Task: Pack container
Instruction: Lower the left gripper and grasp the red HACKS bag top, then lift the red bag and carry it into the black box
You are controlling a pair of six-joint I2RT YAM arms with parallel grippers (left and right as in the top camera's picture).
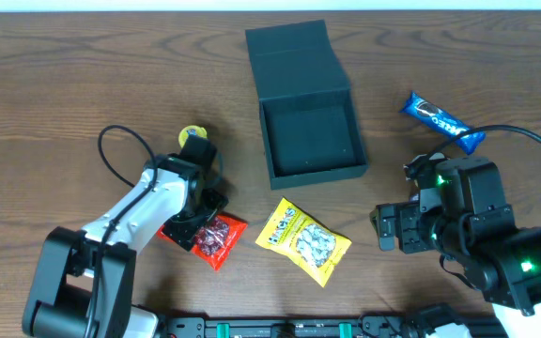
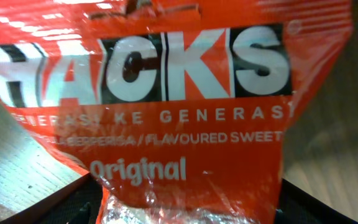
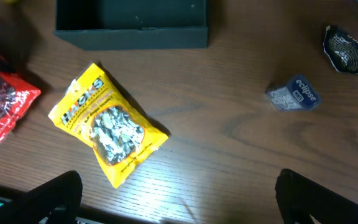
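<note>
The container [image 1: 313, 169] is a dark teal-black square box standing open at the table's middle back, its lid [image 1: 294, 52] flat behind it. Its front wall shows in the right wrist view [image 3: 132, 34]. My left gripper [image 1: 193, 225] is low over a red Hacks sweet packet [image 1: 219, 238]. In the left wrist view the packet [image 2: 166, 112] fills the frame between the spread jaws [image 2: 179, 211]. A yellow Hacks packet [image 1: 303, 242] lies in front of the box, also seen in the right wrist view [image 3: 107, 121]. My right gripper [image 1: 388, 230] is open and empty [image 3: 185, 202].
A blue Oreo packet [image 1: 442, 122] lies right of the box. A small blue Eclipse box [image 3: 294, 94] and a dark crumpled wrapper [image 3: 345, 48] lie on the wood near my right arm. A small yellow thing [image 1: 193, 133] sits by my left arm.
</note>
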